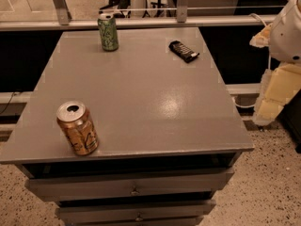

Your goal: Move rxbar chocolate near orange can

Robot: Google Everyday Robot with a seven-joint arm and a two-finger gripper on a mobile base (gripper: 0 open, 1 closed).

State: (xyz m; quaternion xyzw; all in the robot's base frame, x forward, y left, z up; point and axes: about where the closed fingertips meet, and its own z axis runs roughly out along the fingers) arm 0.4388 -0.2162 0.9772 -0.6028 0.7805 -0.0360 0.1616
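Observation:
The rxbar chocolate (184, 51), a small flat bar in a black wrapper, lies at the far right of the grey tabletop (141, 93). The orange can (77, 128) stands upright at the near left corner, its silver top opened. The two are far apart, on a diagonal across the table. My gripper (275, 93) hangs off the table's right side, beyond the edge, under the white arm (287, 29). It is to the right of the bar and a little nearer than it, and it holds nothing that shows.
A green can (108, 32) stands upright at the far left of the tabletop. The table is a drawer cabinet with drawer fronts (134, 185) below the near edge. A rail (141, 22) runs behind the table. Speckled floor lies around it.

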